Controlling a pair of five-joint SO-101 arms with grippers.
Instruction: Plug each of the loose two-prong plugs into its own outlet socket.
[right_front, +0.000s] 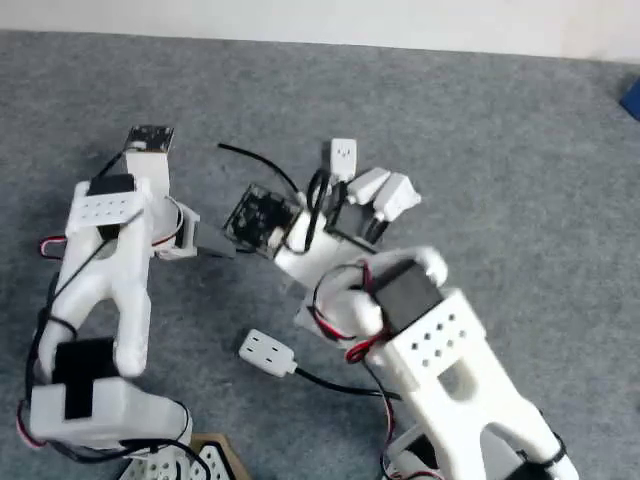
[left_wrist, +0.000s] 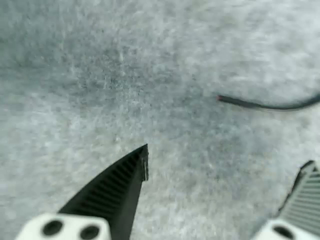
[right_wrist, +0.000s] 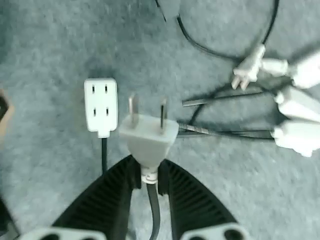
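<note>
White blocky plug (right_wrist: 148, 137); two-pronged.

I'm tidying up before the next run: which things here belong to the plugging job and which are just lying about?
For the job: white two-prong plug in the right gripper; white outlet socket beside it; smaller loose plug; more white cord ends, probably sockets.
Lying about: blue object at the far edge; brown-edged board at the near edge.

Grey felt table cover (right_front: 520, 150), a blue object (right_front: 631, 99) at one edge, a brown board (right_front: 226, 453) at another
</note>
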